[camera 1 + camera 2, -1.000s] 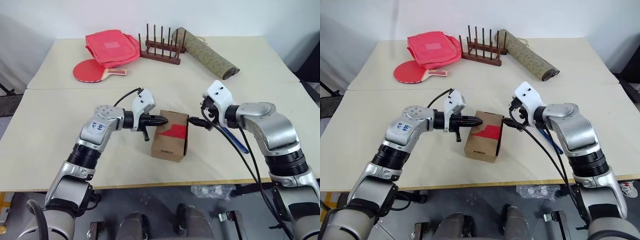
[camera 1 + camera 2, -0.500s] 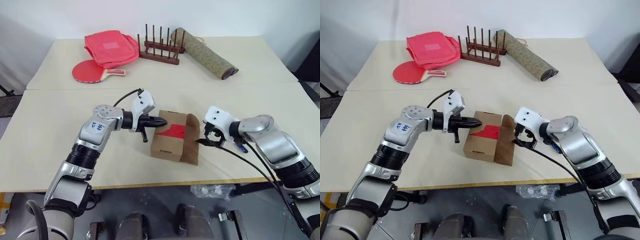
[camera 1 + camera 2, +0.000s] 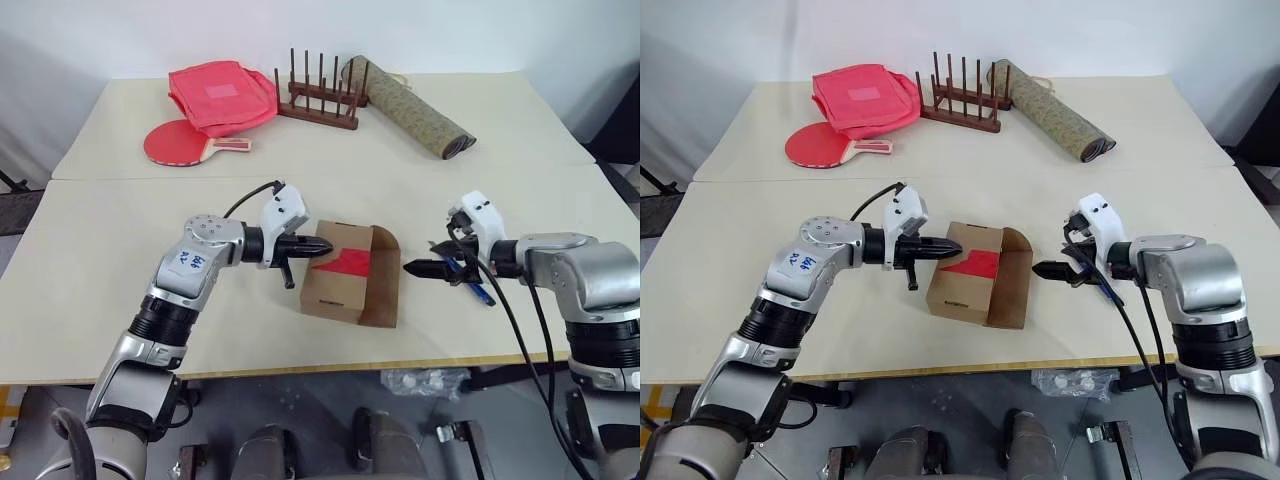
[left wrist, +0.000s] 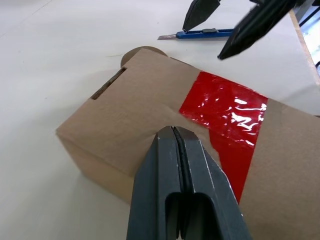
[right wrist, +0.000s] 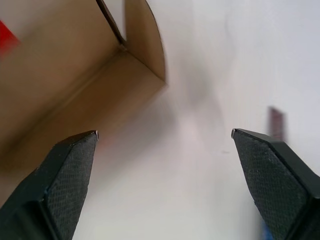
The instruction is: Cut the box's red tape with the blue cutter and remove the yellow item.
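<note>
The brown box (image 3: 335, 290) stands near the table's front, its right end flap (image 3: 384, 282) swung open. Red tape (image 3: 346, 263) crosses its top and runs down one side. My left gripper (image 3: 325, 247) is shut, and its tip rests against the box's top left edge, just short of the tape (image 4: 227, 107). Off to the right, my right gripper (image 3: 420, 268) hovers open and holds nothing, a short gap from the open flap. The blue cutter (image 3: 481, 291) lies on the table beneath it, and shows again as the blue cutter (image 4: 202, 34). The yellow item is hidden.
A red bag (image 3: 222, 93), a red paddle (image 3: 178, 143), a wooden peg rack (image 3: 318, 103) and a rolled mat (image 3: 410, 105) lie along the far side. The table's front edge (image 3: 300, 370) runs just below the box.
My right gripper swung the box's right flap open, then drew back to the right and rolled; the flap now stands open. The left gripper stayed on the box.
</note>
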{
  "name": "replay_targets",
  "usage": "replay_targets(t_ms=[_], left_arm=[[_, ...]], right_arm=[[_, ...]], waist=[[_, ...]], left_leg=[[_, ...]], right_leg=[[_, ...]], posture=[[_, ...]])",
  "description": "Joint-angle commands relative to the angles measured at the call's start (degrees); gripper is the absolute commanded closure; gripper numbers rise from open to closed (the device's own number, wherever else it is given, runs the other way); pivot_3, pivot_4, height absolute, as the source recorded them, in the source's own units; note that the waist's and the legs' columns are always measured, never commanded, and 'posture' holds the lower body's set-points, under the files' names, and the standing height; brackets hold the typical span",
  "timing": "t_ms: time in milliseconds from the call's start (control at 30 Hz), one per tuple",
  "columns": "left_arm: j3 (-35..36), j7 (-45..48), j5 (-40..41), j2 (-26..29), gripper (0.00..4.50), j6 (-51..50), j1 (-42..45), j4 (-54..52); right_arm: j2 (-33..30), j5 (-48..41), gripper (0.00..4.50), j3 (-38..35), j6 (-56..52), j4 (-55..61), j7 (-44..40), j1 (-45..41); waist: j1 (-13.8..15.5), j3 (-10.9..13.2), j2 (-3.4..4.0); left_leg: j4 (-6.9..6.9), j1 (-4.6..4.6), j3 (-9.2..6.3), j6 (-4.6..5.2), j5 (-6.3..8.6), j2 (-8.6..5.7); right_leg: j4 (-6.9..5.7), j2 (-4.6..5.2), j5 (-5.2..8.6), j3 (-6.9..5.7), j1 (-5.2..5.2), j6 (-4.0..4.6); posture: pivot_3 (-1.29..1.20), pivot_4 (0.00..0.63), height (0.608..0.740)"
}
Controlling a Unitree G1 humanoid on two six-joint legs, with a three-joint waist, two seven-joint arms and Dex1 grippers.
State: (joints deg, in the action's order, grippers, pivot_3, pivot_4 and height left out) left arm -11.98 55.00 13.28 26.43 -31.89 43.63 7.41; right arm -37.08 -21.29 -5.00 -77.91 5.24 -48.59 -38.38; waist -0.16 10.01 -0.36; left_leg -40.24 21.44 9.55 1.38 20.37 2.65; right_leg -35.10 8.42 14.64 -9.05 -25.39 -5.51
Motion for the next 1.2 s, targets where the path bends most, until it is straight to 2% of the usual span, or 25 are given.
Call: replay_targets(t_ms=[33,467,567,600,933,1100,1200], left_arm=[[-0.3,0.53,-0.17,0.41,4.5,-0.2,-0.64,-1.25],[-0.65,1.46,-0.99,0.46,4.5,0.9,0.77,0.52],[-0.63,1.42,-1.06,0.5,4.5,0.91,0.79,0.48],[-0.59,1.38,-1.08,0.53,4.5,0.91,0.8,0.46],[-0.23,1.39,-0.99,0.9,4.5,0.86,0.54,0.59],[-0.09,1.12,-1.04,0.76,4.5,1.21,0.41,0.67],[0.32,0.47,-1.02,0.26,4.5,1.72,-0.08,0.26]], right_arm=[[3.51,-4.27,0.04,-4.98,-5.35,-4.89,1.59,-2.71],[13.05,-5.42,0.04,-4.51,0.13,-22.48,7.08,-8.93],[13.36,-6.57,0.61,-5.13,-0.55,-21.54,7.57,-9.46],[13.28,-6.94,0.92,-5.4,-1.26,-20.78,8.07,-9.53],[14.41,-8.84,4.36,-10.1,-10.81,-10.81,16.23,-11.32],[13.91,-11.63,4.44,-10.46,-14.59,-4.9,20.68,-13.48],[9.68,-18.35,4.44,-7.94,-14.59,-1.45,23.69,-14.07]], waist=[[-0.06,0.0,0.0],[-0.71,-0.01,0.0],[-1.46,-0.01,0.0],[-1.5,-0.01,0.0],[-1.48,-0.01,0.0],[-1.4,0.0,0.01],[-1.24,0.0,0.01]], left_leg=[[0.0,0.0,0.01,0.0,0.0,0.0],[0.0,-0.08,0.29,-0.01,-0.01,-0.02],[0.0,-0.18,0.27,-0.02,-0.01,0.0],[0.0,-0.18,0.26,-0.02,-0.02,0.0],[0.04,-0.17,0.21,-0.03,-0.02,0.01],[0.04,-0.14,0.2,-0.03,-0.02,0.03],[0.05,-0.12,0.17,-0.02,-0.02,0.02]], right_leg=[[0.0,0.0,0.0,0.01,0.0,0.0],[-0.1,0.0,0.0,0.07,0.01,0.0],[-0.23,0.0,0.0,0.15,0.01,0.0],[-0.24,0.0,0.0,0.15,0.0,0.0],[-0.24,0.01,0.01,0.19,-0.04,0.02],[-0.24,0.03,0.01,0.2,-0.08,0.02],[-0.23,0.09,0.01,0.18,-0.08,0.02]], posture=[[0.0,0.15,0.74],[0.0,0.15,0.74],[0.0,0.15,0.74],[0.0,0.15,0.74],[0.0,0.15,0.74],[0.0,0.15,0.74],[0.0,0.15,0.74]])
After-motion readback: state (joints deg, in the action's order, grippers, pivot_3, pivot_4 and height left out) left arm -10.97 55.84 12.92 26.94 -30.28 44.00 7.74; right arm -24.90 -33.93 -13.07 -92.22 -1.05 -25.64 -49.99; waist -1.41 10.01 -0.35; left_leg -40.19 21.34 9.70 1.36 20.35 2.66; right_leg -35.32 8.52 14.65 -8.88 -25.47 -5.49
